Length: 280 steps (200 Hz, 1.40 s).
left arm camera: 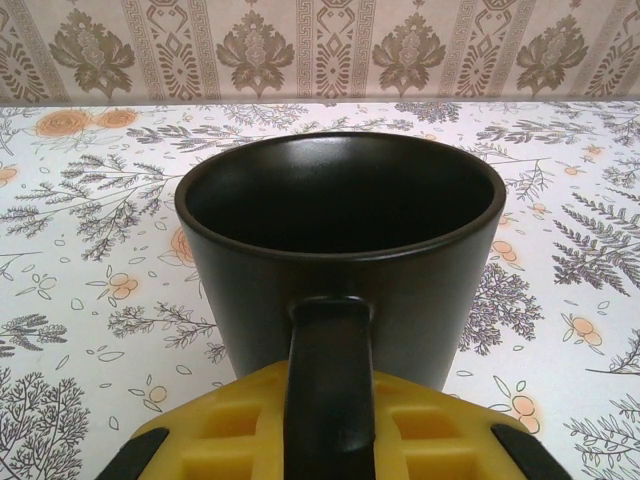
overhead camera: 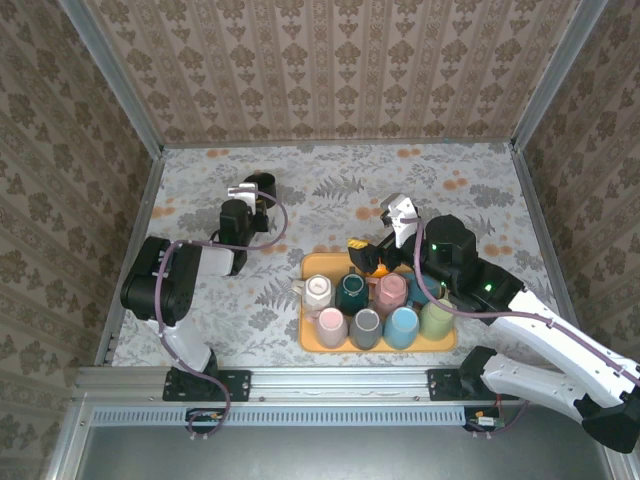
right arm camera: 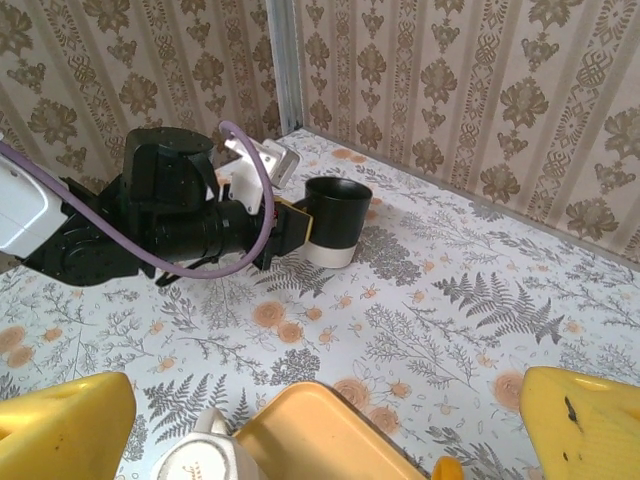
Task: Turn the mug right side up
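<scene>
Mug stands mouth up, apparently resting on the table, well apart from the tray. Left gripper is pinched on its handle. Right gripper is spread wide over the tray. Judged: turning is done, only the release is left.

In the left wrist view, the mug's base is hidden behind the left fingers. The handle and fingers are cut off by the bottom edge.

1 black mug, 9 coloured mugs — 1 tray
</scene>
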Each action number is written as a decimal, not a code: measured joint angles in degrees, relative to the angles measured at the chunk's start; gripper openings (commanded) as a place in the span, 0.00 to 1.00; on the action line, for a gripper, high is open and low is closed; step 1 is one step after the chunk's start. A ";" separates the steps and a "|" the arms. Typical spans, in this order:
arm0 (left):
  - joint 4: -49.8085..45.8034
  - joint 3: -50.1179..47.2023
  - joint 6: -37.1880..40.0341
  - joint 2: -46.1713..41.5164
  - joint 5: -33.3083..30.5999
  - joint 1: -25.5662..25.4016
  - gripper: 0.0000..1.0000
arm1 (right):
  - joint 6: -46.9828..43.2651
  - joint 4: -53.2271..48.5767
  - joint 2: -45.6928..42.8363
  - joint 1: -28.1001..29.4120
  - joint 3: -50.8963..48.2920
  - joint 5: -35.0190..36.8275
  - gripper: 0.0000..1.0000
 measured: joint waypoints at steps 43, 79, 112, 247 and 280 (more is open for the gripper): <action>-1.11 -0.04 -0.13 -0.35 -0.33 -0.39 0.28 | 0.00 0.26 -0.98 -0.22 -0.59 -0.02 1.00; -7.30 0.17 -0.20 -2.08 -0.39 -1.44 0.34 | 0.00 0.33 -1.03 -0.33 -0.59 -0.02 1.00; -10.16 0.17 -0.57 -2.58 -0.44 -2.05 0.35 | 0.02 0.35 -1.11 -0.33 -0.66 -0.02 1.00; -21.22 9.90 -2.82 -0.28 1.46 0.96 0.48 | 0.00 0.24 -1.29 -0.46 -0.66 -0.02 1.00; -23.10 9.86 -3.65 -1.20 3.08 1.09 0.54 | -0.02 -0.33 -0.46 -0.59 -0.31 -0.02 1.00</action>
